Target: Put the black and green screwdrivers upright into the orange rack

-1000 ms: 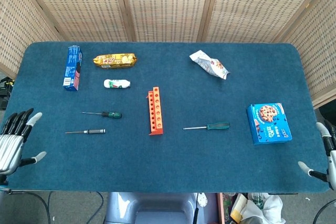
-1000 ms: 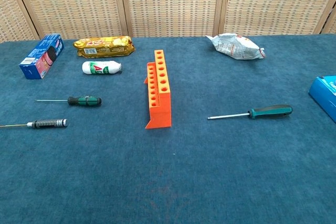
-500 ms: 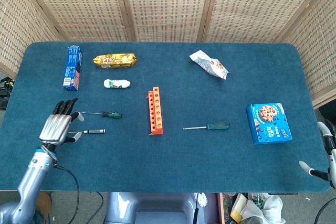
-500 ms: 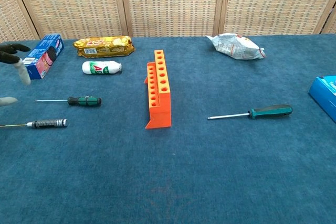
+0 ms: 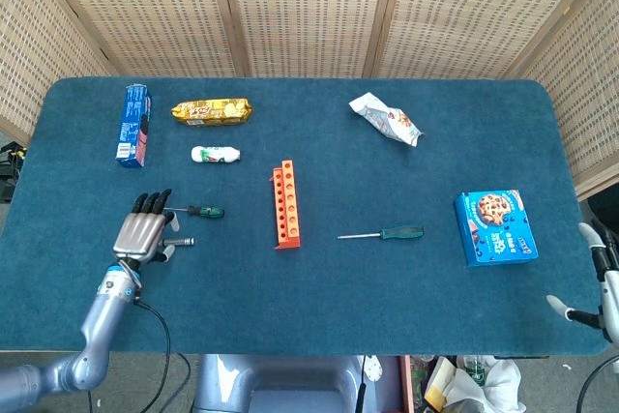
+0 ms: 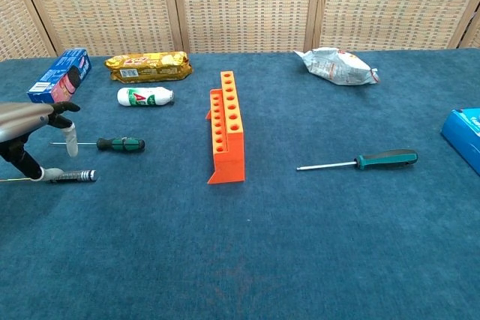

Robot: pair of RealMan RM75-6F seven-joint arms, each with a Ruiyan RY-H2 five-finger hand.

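My head view looks steeply down from high above the near edge, taking in the whole counter. My chest view sits low and closer, facing the wicker screen. Both share the orange rack.

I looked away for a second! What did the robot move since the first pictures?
The left hand moved in from the table's left edge, towards the rack, and now hovers open over the shafts of the two screwdrivers on the left, by the black screwdriver. It grips nothing yet. The right hand stayed at the right edge. The screwdrivers, orange rack and snacks did not move.
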